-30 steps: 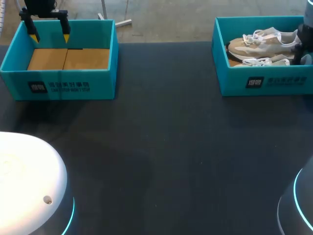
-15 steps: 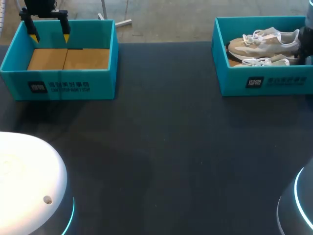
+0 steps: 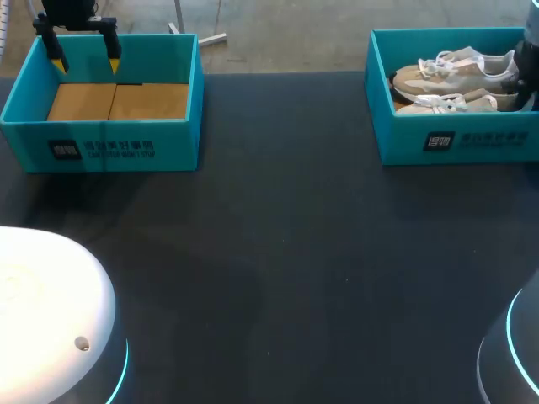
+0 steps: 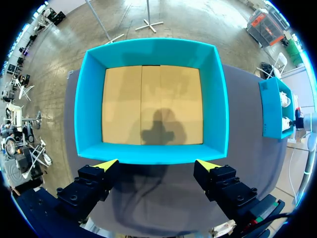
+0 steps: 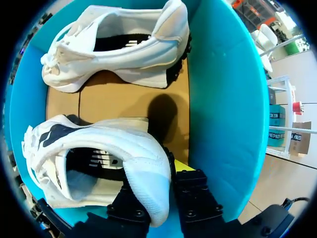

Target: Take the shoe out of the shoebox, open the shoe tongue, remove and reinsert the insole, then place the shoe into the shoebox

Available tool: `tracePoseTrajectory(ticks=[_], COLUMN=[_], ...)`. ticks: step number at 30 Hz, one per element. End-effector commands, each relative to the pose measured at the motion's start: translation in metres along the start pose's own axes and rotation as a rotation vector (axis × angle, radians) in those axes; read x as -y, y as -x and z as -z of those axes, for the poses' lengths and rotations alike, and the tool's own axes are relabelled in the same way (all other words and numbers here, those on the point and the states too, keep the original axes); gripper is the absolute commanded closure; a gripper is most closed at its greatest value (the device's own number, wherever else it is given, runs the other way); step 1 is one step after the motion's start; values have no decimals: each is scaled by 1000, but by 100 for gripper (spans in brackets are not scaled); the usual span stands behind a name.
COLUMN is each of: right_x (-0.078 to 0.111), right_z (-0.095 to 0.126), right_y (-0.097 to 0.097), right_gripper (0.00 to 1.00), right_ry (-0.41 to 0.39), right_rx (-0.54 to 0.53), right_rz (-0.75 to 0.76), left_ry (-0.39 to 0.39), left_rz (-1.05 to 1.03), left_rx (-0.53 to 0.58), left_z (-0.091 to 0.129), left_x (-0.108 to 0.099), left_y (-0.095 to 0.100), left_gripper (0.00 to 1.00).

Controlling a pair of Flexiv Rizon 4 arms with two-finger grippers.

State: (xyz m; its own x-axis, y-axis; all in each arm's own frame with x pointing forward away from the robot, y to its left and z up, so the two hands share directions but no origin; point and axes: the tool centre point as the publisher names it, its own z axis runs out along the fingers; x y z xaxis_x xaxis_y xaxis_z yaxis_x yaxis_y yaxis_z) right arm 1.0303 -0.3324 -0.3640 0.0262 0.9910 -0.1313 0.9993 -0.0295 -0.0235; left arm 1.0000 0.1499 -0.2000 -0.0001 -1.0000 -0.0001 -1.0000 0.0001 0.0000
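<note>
Two beige-and-white shoes lie in the teal shoebox [image 3: 396, 145] at the back right. The far shoe [image 3: 455, 74] [image 5: 119, 44] stands on its sole. My right gripper [image 5: 154, 172] [image 3: 524, 91] is shut on the heel of the near shoe [image 3: 446, 103] [image 5: 94, 158], one finger inside the collar and one behind the heel, close to the box wall [image 5: 223, 99]. My left gripper [image 3: 85, 61] [image 4: 157, 166] hangs open above the near rim of a second, empty teal box [image 3: 101, 147] [image 4: 89, 99] at the back left.
The empty box shows only its cardboard floor [image 4: 151, 104]. Dark tabletop [image 3: 278, 252] stretches between and in front of the two boxes. My arms' rounded bases [image 3: 50, 320] sit at the near corners.
My right gripper has closed on the near shoe's heel, and that shoe has tipped and risen slightly in the box. The left arm has not moved.
</note>
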Motion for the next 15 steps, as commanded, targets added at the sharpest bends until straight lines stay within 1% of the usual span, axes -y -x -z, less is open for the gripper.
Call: tracePoseTrajectory(ticks=[1, 6, 15], right_x=[3, -2, -12], right_z=[12, 19, 24], right_y=[0, 5, 18], right_gripper=[100, 100, 100], right_ry=[24, 36, 12], right_rx=[13, 29, 71], right_rz=[-8, -27, -138], left_ry=[0, 0, 0], left_rz=[0, 0, 0], left_rx=[0, 0, 0], left_z=[0, 0, 0], left_x=[0, 0, 0], left_y=[0, 0, 0], left_gripper=[0, 0, 0])
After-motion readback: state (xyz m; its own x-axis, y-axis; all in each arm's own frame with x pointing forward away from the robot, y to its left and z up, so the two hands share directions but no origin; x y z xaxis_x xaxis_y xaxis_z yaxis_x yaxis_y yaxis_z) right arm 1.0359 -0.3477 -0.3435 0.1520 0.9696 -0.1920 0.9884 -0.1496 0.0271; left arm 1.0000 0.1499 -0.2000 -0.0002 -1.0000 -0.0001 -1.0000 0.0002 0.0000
